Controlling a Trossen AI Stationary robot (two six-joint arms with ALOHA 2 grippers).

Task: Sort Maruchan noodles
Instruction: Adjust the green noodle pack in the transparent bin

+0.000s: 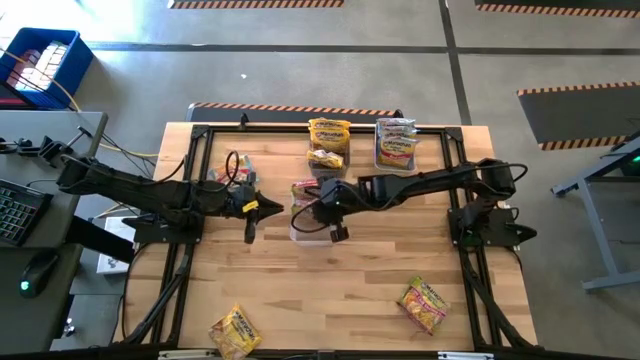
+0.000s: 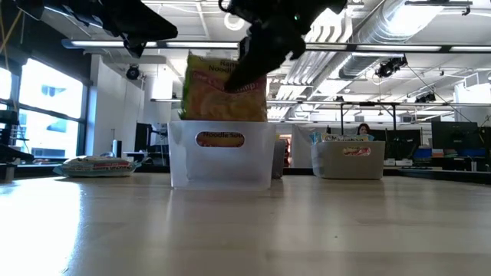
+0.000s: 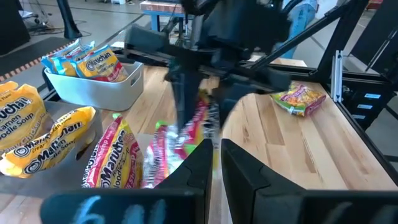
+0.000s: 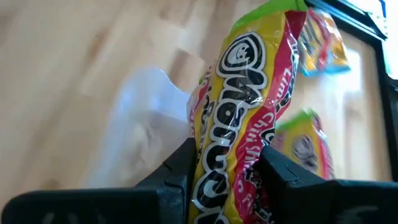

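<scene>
The right gripper [image 4: 224, 165] clamps a crinkly red-and-yellow plastic noodle packet [image 4: 249, 106] directly above a clear rectangular plastic bin [image 2: 222, 153]. The left gripper [image 3: 214, 162], its fingers nearly together and empty, hovers just beside that bin.

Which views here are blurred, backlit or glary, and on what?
Left wrist view: right gripper smeared by motion blur. Low view: arms backlit, near-black against bright ceiling lights. Right wrist view: glossy glare on the held packet; background soft. High view: evenly lit, sharp.

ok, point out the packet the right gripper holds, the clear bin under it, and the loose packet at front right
held Maruchan packet [image 4: 239, 118], right wrist view, black logo
clear bin [image 2: 222, 165], low view, front wall
front-right packet [image 1: 423, 304], high view, packet centre
</scene>
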